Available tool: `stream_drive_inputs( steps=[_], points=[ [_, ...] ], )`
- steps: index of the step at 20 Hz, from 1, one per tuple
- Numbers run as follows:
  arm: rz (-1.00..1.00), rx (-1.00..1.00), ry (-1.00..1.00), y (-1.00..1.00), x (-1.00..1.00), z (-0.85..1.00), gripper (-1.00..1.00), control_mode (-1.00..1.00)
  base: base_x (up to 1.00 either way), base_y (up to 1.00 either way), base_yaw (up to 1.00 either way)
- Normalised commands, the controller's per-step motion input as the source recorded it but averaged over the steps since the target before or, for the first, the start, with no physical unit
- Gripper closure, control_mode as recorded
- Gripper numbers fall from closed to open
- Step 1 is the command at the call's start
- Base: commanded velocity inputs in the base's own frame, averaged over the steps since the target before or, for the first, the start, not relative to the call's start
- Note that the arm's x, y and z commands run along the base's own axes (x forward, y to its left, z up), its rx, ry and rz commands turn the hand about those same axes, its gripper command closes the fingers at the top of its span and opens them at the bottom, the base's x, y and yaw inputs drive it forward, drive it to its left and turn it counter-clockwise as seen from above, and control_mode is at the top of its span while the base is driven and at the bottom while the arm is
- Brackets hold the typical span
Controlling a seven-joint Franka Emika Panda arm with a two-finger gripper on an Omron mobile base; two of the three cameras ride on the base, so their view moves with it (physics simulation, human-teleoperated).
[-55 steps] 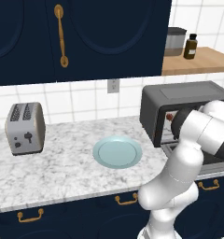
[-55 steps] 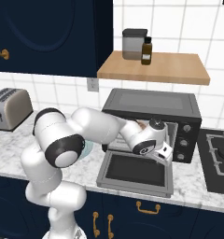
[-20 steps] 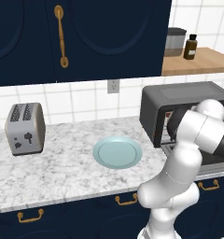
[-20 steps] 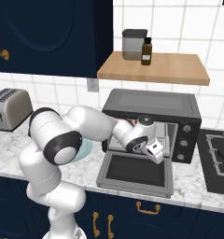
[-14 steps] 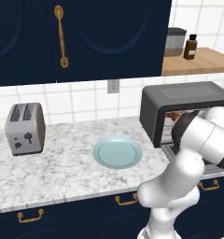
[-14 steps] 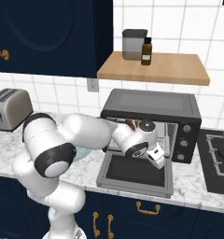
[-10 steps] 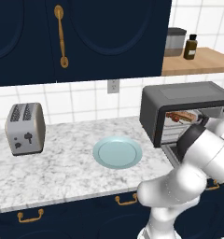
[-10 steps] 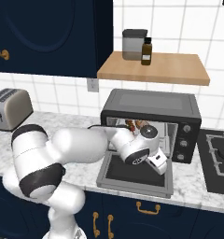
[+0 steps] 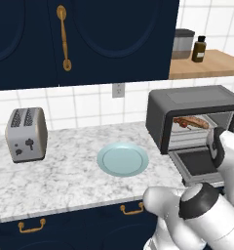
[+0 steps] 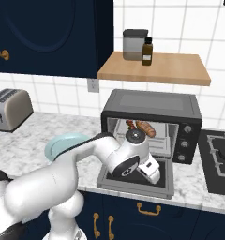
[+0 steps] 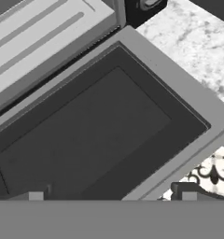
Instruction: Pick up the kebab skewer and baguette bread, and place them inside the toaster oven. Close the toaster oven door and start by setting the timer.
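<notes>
The boxy dark grey toaster oven (image 10: 152, 124) stands on the marbled white desk (image 9: 65, 176) with its wide dark glass-panelled door (image 10: 133, 176) folded down flat toward the robot. On the rack inside lie the small golden-brown scored baguette loaf (image 10: 146, 128) and, just beside it at its 9 o'clock in the right base view, the thin skewer strung with dark-red and brown chunks (image 10: 131, 124). Both loading steps appear complete; closing the door is judged to be the step in hand.

The white arm's two-finger gripper (image 10: 152, 172) hangs low over the open door, toward its right half, pointing down and outward. In the hand view the dark fingertips (image 11: 191, 192) stand at the bottom edge, apart from one another with nothing between them, so they read as released and empty.

The governing relation: the door's long axis runs diagonally across the hand view from 8 o'clock to 2 o'clock, and its grey outer rim (image 11: 179, 112), the free edge, passes just above the right fingertip. The door panel lies ahead of and beneath the fingers; the hinge line and oven mouth lie toward 11 o'clock. The bar handle cannot be made out. To swing the door shut, the fingers would probably need to get under that free edge and lift toward the cavity.

The pale blue round plate (image 9: 123, 159) sits bare on the desk, well apart.
</notes>
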Motion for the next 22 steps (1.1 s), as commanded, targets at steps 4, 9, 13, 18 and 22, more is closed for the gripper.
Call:
stream_drive_inputs(
  steps=[4,9,13,18,22],
  points=[
    [0.03,-0.08,0.1,0.53,-0.62,0.0,-1.0,-1.0,0.0,0.0,0.0],
    [0.07,-0.01,0.13,0.21,-0.41,-0.17,-1.0,-1.0,0.0,0.0,0.0],
    [0.09,0.0,0.12,0.23,-0.11,-0.25,-1.0,-1.0,0.0,0.0,0.0],
    [0.16,0.0,0.06,0.0,-0.01,-0.11,-1.0,-1.0,0.0,0.0,0.0],
    [0.18,0.0,0.01,0.0,-0.07,-0.27,-1.0,-1.0,0.0,0.0,0.0]
  ],
)
